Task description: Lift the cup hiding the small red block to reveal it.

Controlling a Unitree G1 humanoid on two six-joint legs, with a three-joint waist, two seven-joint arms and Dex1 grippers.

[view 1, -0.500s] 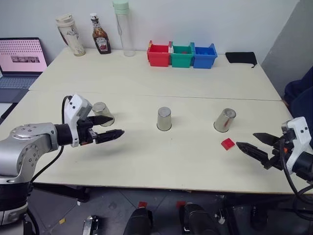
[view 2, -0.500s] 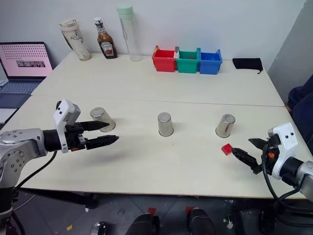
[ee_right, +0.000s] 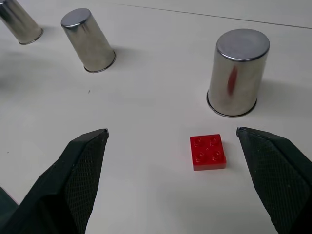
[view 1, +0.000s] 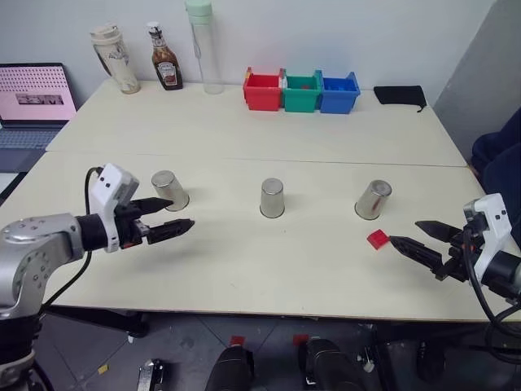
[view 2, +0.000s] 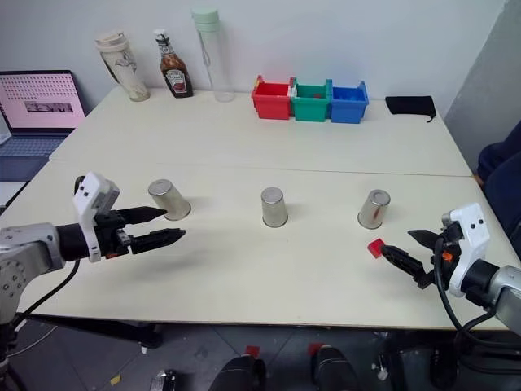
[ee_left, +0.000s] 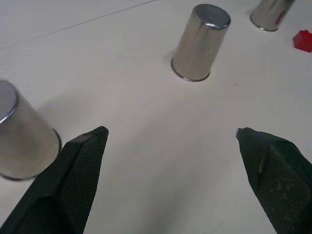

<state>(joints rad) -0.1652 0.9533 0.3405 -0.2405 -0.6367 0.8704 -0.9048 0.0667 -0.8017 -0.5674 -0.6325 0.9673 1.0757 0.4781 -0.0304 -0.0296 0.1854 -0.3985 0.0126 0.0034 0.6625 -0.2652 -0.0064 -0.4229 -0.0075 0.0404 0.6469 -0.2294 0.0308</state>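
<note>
Block (ee_right: pixel 208 151) exposed, lower right, beside cup (ee_right: pixel 238 72). Both grippers (view 1: pixel 169 215) (view 1: pixel 417 238): fingers open, empty. I risk toppling that cup if I swing left.

The two head views look forward and down over the table (view 1: pixel 244 261) from above, sharing almost the same field. Each wrist view looks low and close along its own fingers across the tabletop; both share the middle cup (ee_left: pixel 200 44).
</note>
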